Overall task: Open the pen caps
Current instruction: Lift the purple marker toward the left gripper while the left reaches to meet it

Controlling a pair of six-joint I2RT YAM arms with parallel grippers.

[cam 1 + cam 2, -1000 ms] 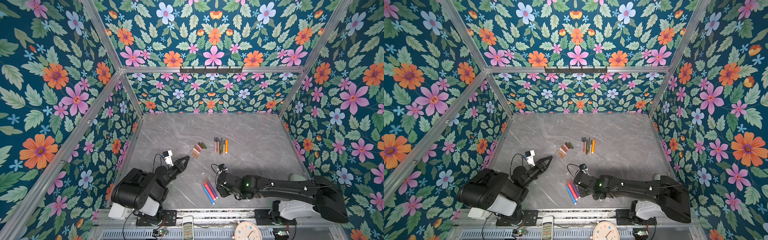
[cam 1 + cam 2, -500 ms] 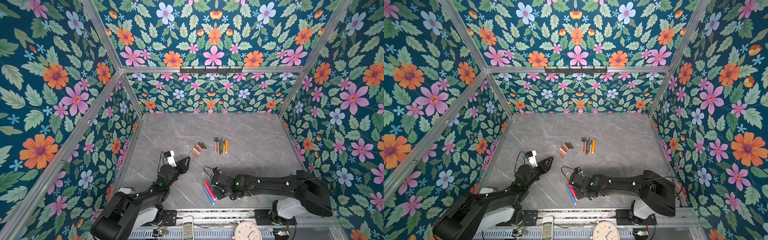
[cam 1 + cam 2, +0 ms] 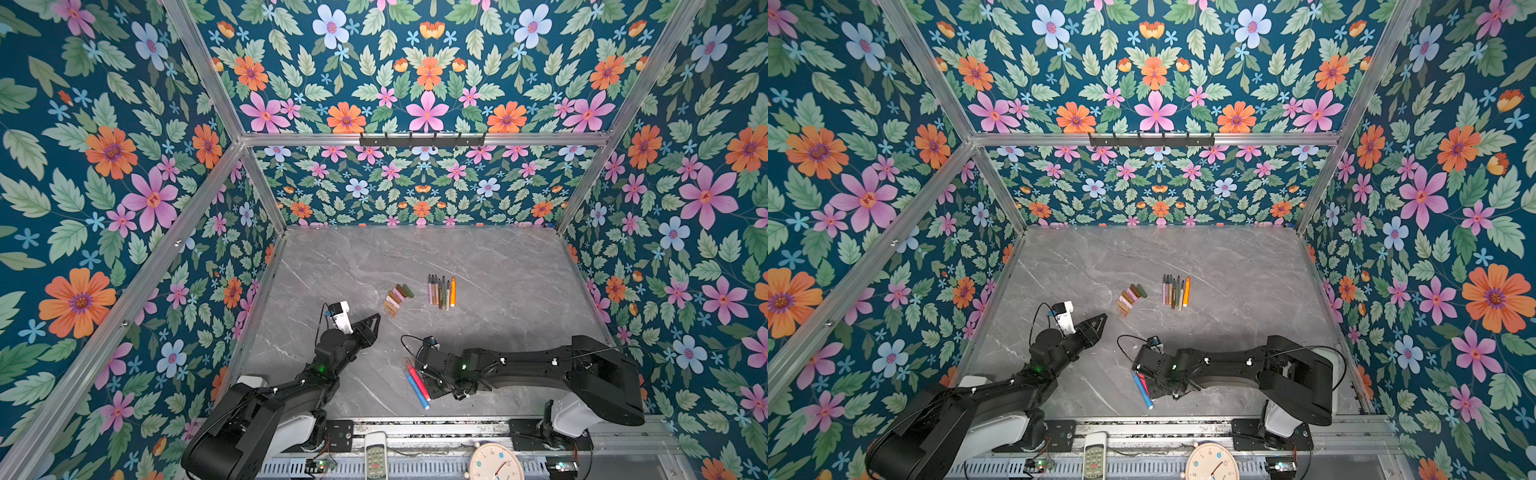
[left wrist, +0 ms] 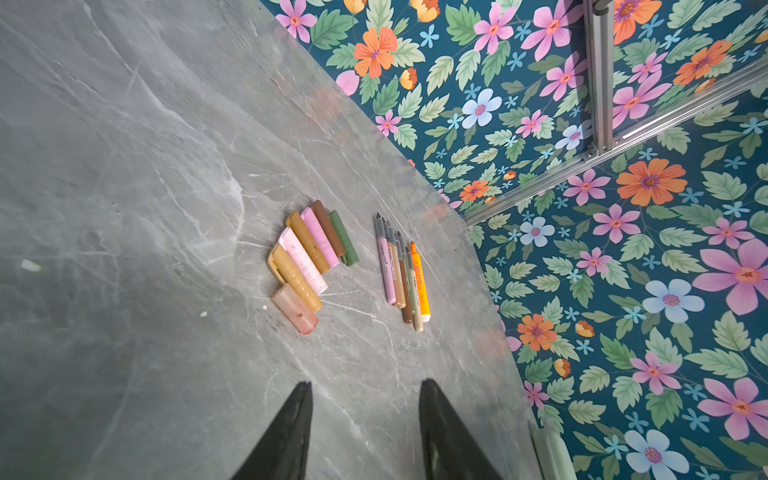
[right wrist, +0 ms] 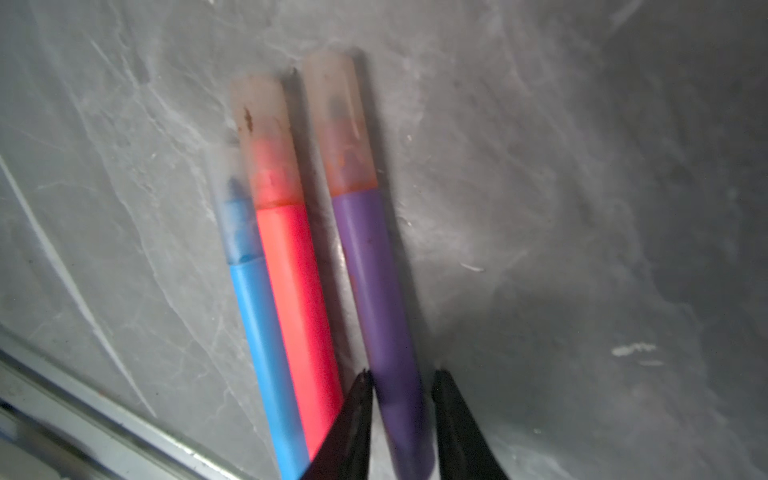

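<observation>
Three capped pens lie side by side near the table's front edge: blue (image 5: 257, 332), red (image 5: 295, 291) and purple (image 5: 382, 291). Each carries a translucent pen cap (image 5: 340, 124). My right gripper (image 5: 401, 374) straddles the purple pen's rear end, one finger touching it, the other a small gap away. In both top views the arm hides the purple pen; red (image 3: 417, 380) and blue (image 3: 1142, 390) show. My left gripper (image 4: 365, 386) is open and empty, low over the table (image 3: 374, 320). It points at several loose caps (image 4: 309, 257) beside a row of uncapped pens (image 4: 401, 274).
A metal rail (image 5: 83, 415) runs along the table's front edge close to the blue pen. A remote control (image 3: 376, 457) and a round clock (image 3: 494, 463) sit on the frame in front. Floral walls enclose the table on three sides.
My right gripper came down over the three capped pens and its jaws narrowed around the purple one. My left arm changed its pose while its gripper stayed near the loose caps.
</observation>
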